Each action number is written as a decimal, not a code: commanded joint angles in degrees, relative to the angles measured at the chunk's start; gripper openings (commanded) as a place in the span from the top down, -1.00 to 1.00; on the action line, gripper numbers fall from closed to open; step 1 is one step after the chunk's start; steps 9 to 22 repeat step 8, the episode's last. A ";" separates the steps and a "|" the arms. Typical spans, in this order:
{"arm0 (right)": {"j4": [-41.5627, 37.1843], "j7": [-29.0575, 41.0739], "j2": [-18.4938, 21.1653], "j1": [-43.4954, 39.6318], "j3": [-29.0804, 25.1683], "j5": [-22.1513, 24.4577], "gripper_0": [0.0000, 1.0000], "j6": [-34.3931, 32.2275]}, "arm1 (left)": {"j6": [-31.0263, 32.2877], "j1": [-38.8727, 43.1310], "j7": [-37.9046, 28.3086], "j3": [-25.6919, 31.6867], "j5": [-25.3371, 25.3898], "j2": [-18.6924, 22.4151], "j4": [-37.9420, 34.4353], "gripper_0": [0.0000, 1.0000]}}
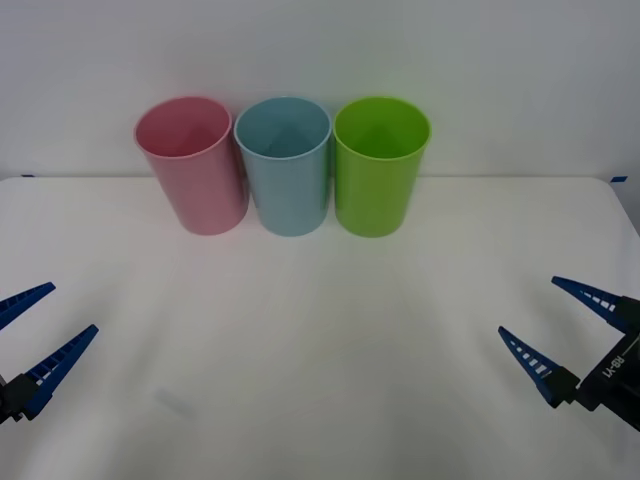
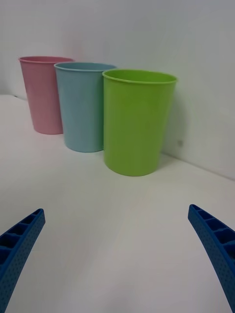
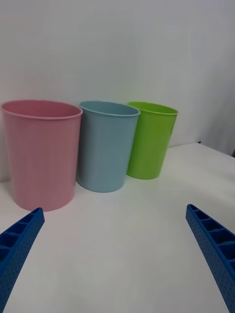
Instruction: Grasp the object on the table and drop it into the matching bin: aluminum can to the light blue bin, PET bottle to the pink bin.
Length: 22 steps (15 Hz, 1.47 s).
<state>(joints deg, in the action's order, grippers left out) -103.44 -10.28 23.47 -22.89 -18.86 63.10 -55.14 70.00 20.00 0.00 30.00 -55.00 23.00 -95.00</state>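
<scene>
**A:** Front view. What does the panel show?

**B:** A white tabletop [image 1: 320, 340] with three bins in a row at its far side: the pink bin [image 1: 195, 165] on the left, the light blue bin [image 1: 286, 165] in the middle touching it, and a lime green bin [image 1: 380, 165] just beside on the right. The left claw [image 1: 28, 335] hovers high at the near left corner, fingers spread and holding nothing; the right claw [image 1: 568, 328] mirrors it at the near right, likewise spread and holding nothing. No can or bottle lies on the tabletop; where the task's object is cannot be told, and the bin interiors are seen only in part.

**A:** Right wrist view?

**B:** The spread blue fingers [image 2: 19, 244] frame bare tabletop [image 2: 112, 244]. Lime green bin [image 2: 137, 122] nearest, light blue bin [image 2: 83, 107] behind it, pink bin [image 2: 44, 95] farthest. Nothing sits between the fingers.

**A:** Left wrist view?

**B:** Order reversed: pink bin [image 3: 41, 151] nearest, light blue bin [image 3: 105, 146] next, lime green bin [image 3: 152, 139] beyond. Fingers [image 3: 210, 249] spread wide over plain tabletop [image 3: 112, 254].

**A:** Hazards from here?

**B:** With no object in sight, a claw closing now would likely pinch air. Since the bins stand so tightly together, a release slightly off centre could, I judge, land in a neighbouring bin, and a low approach could knock a rim and tip the row.
</scene>
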 commanded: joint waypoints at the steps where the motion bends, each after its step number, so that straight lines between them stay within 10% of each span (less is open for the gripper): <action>1: -0.01 0.00 -0.89 -2.07 -1.71 -0.17 -1.00 -0.58 | 0.00 0.00 0.00 0.00 0.00 0.00 0.00 -1.00; 22: -0.01 -0.26 -0.97 -3.39 -1.80 -0.17 -1.00 -0.75 | 0.00 0.00 0.00 0.00 0.00 0.00 0.00 -1.00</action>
